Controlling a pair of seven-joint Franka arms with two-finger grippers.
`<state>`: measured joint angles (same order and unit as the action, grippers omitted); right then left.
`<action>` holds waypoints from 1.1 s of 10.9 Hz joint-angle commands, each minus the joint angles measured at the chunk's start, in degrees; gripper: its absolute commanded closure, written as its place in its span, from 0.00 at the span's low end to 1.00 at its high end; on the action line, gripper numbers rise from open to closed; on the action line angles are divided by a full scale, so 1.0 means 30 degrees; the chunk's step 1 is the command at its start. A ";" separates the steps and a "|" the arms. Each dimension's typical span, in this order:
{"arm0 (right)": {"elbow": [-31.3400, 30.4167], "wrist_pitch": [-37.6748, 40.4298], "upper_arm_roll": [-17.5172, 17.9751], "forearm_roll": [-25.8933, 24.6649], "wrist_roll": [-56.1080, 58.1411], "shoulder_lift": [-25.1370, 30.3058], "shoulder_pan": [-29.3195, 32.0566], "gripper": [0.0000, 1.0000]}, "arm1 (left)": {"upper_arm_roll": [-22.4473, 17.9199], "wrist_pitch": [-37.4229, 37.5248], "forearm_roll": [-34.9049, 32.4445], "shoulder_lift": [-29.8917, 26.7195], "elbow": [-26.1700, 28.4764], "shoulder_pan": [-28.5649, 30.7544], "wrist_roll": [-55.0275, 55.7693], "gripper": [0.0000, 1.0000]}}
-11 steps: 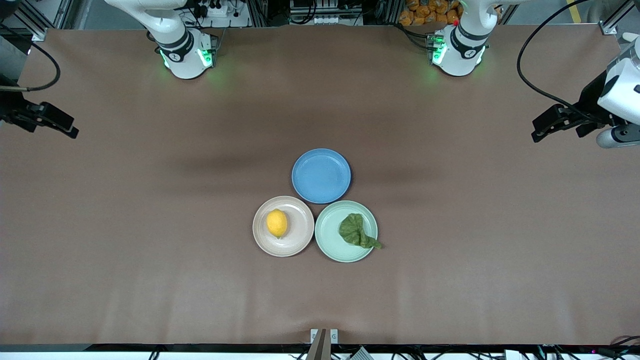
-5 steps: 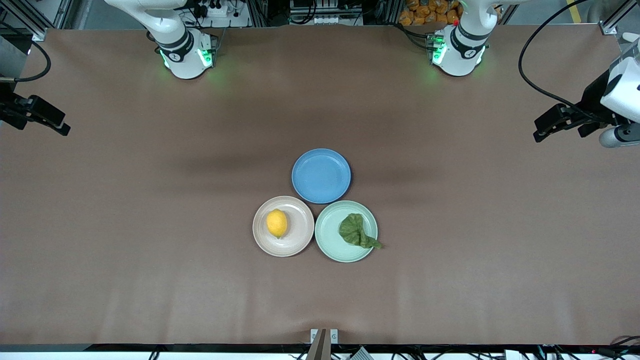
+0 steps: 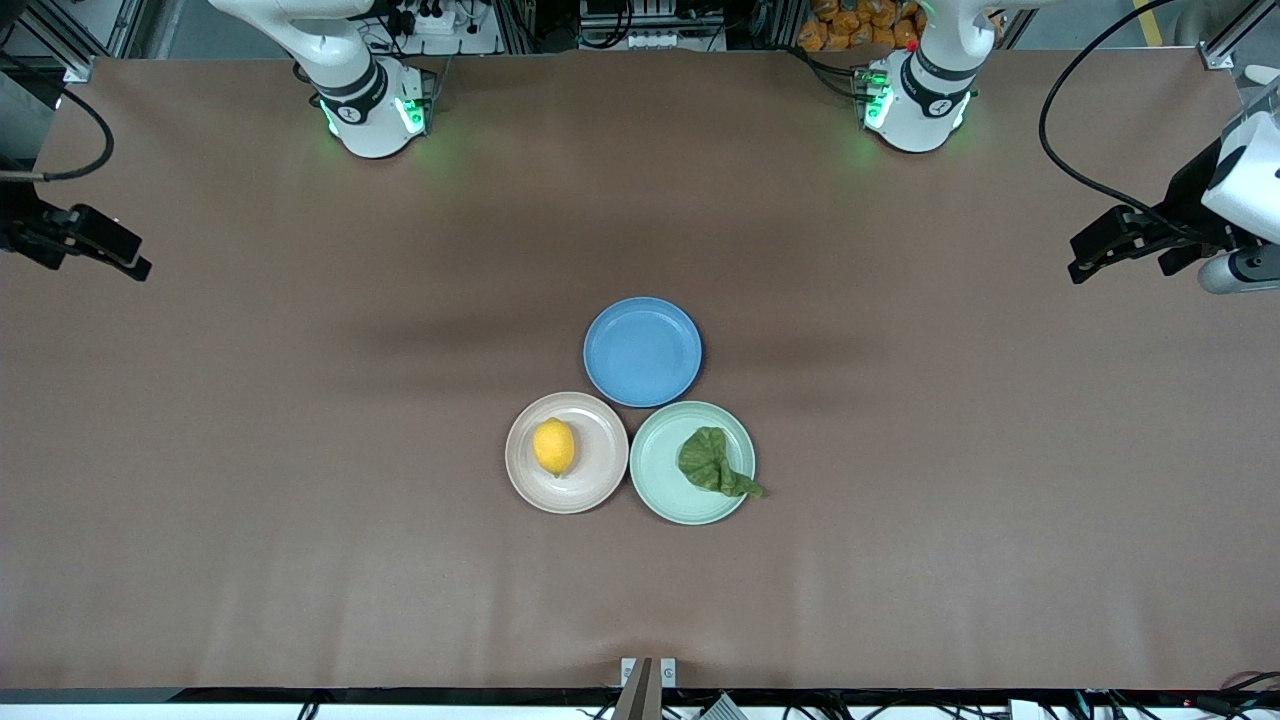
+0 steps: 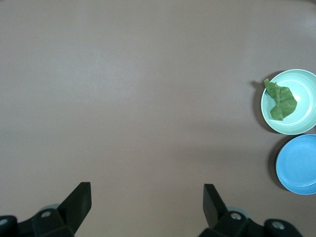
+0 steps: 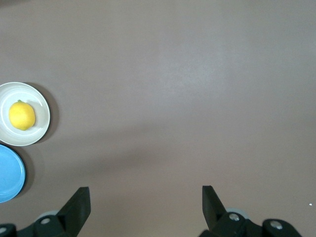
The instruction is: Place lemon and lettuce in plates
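Observation:
The lemon point(image 3: 554, 446) lies in the beige-pink plate point(image 3: 590, 487). The lettuce point(image 3: 712, 463) lies in the mint green plate point(image 3: 660, 492), its tail over the rim. My left gripper point(image 3: 1080, 260) hangs open and empty over bare table at the left arm's end. My right gripper point(image 3: 138, 262) hangs open and empty over bare table at the right arm's end. The left wrist view shows the open left gripper point(image 4: 146, 200), the lettuce point(image 4: 281, 100) and the mint plate point(image 4: 303, 124). The right wrist view shows the open right gripper point(image 5: 145, 201), the lemon point(image 5: 22, 115) and the beige plate point(image 5: 42, 129).
An empty blue plate point(image 3: 642, 351) touches both plates, farther from the front camera than they are. It also shows in the left wrist view point(image 4: 298, 165) and the right wrist view point(image 5: 7, 175). Brown table cover lies all round the plates.
The right gripper drifted toward its end of the table, then came back slightly. The left gripper shifted a little. The plates, lemon and lettuce have not moved.

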<state>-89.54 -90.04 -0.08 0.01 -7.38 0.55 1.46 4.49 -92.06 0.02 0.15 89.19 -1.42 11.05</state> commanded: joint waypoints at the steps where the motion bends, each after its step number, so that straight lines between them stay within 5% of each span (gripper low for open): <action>1: 0.0637 0.0305 -0.0031 -0.0237 -0.0118 -0.0565 -0.0165 0.00 | -0.0060 -0.0076 0.0140 -0.0166 -0.0053 0.0092 -0.0548 0.00; 12: 0.1866 0.0569 -0.0177 -0.0764 -0.0060 -0.1443 -0.0487 0.00 | -0.0060 -0.0076 0.0140 -0.0108 -0.0024 0.0091 -0.0489 0.00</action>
<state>-86.74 -89.69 -0.20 -1.11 -7.37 -2.11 0.57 4.43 -92.06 0.02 0.15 89.11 -1.43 11.05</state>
